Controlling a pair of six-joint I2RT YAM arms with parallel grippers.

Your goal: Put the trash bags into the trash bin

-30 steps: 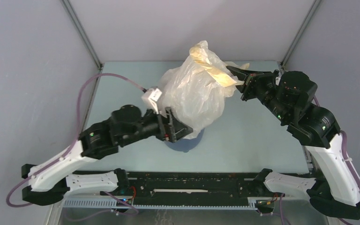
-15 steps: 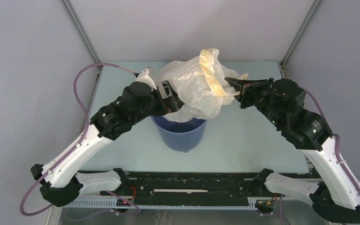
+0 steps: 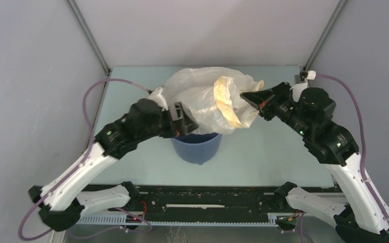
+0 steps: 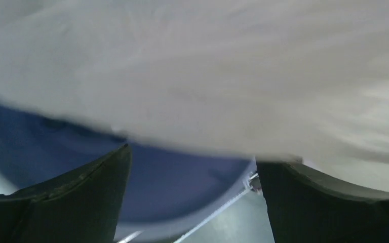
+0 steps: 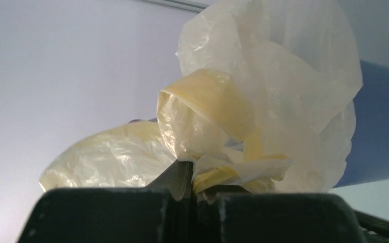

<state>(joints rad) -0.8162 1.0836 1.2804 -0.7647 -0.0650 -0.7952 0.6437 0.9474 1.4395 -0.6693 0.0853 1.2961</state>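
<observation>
The trash bag (image 3: 197,96), thin cream film with a yellowish rim (image 3: 226,104), billows over the mouth of the blue trash bin (image 3: 198,148) and hides most of its opening. My right gripper (image 3: 248,96) is shut on the bag's bunched yellow rim (image 5: 218,177) at the bag's right side, above the bin's rim. My left gripper (image 3: 183,121) is open at the bin's left rim, under the bag. In the left wrist view its fingers (image 4: 81,202) stand wide apart, with the blurred bag (image 4: 207,76) across the top and the bin's inside (image 4: 182,187) between them.
The pale table (image 3: 263,147) is walled by grey panels on three sides. The bin's blue wall (image 5: 380,126) shows at the right of the right wrist view. Both arms' cables loop behind them near the back corners.
The bag has come down from high above the bin onto its mouth. My right gripper lowered with the rim. My left gripper lowered at the bin's left rim.
</observation>
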